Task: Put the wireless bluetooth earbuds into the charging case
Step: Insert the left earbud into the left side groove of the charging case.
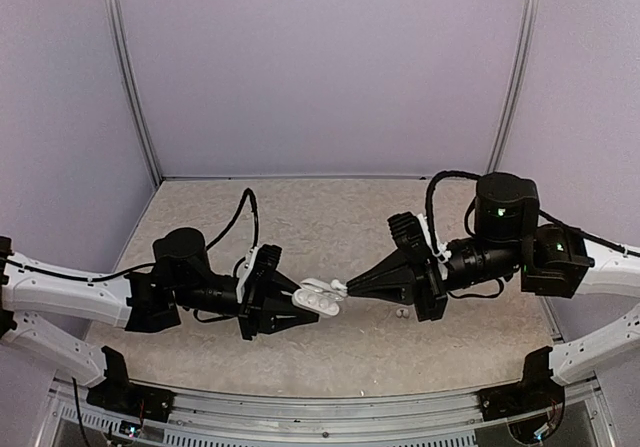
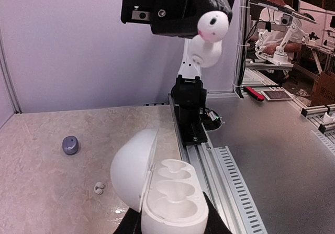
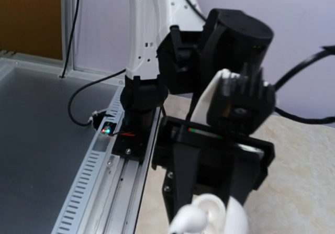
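Note:
My left gripper is shut on the base of the white charging case, held above the table with its lid swung open. Both earbud wells in the case show empty. My right gripper is shut on a white earbud right at the case's end. In the left wrist view that earbud hangs from the right gripper above and beyond the case. In the right wrist view the earbud is blurred at the bottom edge, just in front of the case.
Another white earbud lies on the table under the right arm, and it shows as the white earbud left of the case. A dark purple-grey rounded object rests farther back. The metal rail runs along the table's near edge.

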`<state>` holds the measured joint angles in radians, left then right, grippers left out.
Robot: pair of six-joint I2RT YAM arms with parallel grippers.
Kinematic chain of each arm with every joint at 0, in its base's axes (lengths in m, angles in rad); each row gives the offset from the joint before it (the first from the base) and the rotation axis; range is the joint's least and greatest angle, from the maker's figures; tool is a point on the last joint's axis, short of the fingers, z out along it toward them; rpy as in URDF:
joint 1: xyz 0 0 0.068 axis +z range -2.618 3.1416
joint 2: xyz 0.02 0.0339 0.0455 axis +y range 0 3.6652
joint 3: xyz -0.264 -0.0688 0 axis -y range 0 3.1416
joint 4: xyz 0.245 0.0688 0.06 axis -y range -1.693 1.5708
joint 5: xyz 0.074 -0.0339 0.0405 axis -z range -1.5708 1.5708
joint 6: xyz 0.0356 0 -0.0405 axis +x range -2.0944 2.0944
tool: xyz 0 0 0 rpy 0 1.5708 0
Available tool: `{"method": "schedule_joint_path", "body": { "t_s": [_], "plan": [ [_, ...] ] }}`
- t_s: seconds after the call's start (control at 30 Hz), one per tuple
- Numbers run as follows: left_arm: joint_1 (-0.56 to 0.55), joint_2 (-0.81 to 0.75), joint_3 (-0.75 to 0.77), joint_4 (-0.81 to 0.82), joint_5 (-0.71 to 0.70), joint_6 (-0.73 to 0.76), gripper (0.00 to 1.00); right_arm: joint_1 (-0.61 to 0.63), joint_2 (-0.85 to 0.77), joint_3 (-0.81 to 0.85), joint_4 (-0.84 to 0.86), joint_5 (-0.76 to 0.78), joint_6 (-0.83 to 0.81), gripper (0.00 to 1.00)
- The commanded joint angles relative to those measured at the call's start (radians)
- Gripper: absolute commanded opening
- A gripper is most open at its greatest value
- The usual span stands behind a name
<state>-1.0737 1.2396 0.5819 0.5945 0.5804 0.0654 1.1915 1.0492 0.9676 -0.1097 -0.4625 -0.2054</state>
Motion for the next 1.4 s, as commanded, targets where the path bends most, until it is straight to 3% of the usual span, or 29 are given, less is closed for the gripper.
{"method": "schedule_joint_path", "body": {
  "t_s": [0.0,0.73,1.37],
  "plan": [
    [-0.013,0.019,0.043,-0.015,0.024,0.011,0.0,0.027,0.045,0.04,-0.011,0.03,-0.038,0.0],
    [-0.041,0.036,0.067,-0.069,-0.006,0.047,0.0,0.05,0.189,0.146,-0.185,0.057,-0.078,0.0],
    [-0.07,0.051,0.093,-0.123,-0.034,0.094,0.0,0.052,0.218,0.137,-0.193,0.062,-0.078,0.0]
  ]
}}
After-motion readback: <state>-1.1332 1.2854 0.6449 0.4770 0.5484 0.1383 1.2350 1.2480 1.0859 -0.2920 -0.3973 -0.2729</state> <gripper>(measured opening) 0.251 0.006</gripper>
